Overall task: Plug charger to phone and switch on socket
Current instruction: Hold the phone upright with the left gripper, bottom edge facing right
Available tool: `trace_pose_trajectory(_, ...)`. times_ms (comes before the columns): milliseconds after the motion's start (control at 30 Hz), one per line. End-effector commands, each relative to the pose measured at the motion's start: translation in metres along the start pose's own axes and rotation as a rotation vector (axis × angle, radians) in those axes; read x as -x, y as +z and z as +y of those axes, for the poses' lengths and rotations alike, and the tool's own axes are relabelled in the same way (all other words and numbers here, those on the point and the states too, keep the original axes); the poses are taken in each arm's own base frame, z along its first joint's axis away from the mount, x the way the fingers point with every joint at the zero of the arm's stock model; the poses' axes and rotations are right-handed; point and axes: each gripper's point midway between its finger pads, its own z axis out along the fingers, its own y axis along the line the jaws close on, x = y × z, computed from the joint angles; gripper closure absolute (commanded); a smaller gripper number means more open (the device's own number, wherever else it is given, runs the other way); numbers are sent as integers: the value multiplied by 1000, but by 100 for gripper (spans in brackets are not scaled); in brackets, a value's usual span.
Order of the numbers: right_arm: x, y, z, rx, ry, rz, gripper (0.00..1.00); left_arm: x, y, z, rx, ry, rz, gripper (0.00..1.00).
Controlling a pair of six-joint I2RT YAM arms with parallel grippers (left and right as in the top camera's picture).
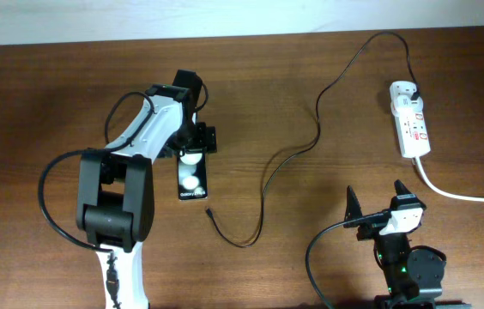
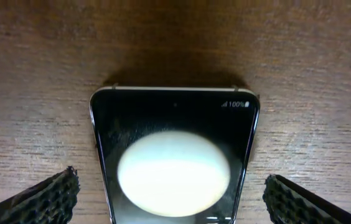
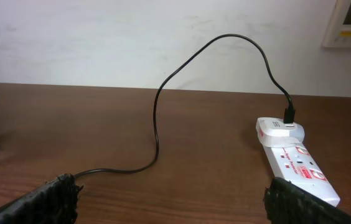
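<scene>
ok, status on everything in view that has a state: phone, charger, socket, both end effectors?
phone: flat on the table, screen on, reads 100%, nothing plugged in.
charger: one end plugged in at the socket, connector tip loose on the table beside the phone.
socket: switch position cannot be told.
left end effector: open, fingers either side of the phone, not touching.
right end effector: open, empty.
</scene>
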Motion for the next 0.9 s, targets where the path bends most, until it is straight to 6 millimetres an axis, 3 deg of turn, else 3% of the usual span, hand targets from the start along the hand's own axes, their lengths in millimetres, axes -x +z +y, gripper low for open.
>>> trace_pose_trajectory(0,-2,0,2,12,11,4,1,7,-13,3,0,-2,-45,1)
trace_pose_trajectory(100,-2,0,2,12,11,4,1,-5,-8,5,10,0,-3,1)
trace_pose_trajectory(333,-2,0,2,12,11,4,1,-51,27,17,38,3,126,1)
trace_pose_trajectory(433,-2,0,2,12,11,4,1,-56,26,2,-46,-2,150,1)
trace_pose_trajectory(633,-2,0,2,12,11,3,1,-57,26,0,-58,-4,158,1)
trace_pose_trajectory(733,-2,0,2,12,11,4,1,-57,26,0,-52,-88,160,0)
trace_pose_trajectory(800,-2,0,2,12,11,4,1,-54,26,-1,-52,-140,150,5)
trace_pose_trajectory(867,-2,0,2,12,11,4,1,-47,27,-2,-56,-146,121,16)
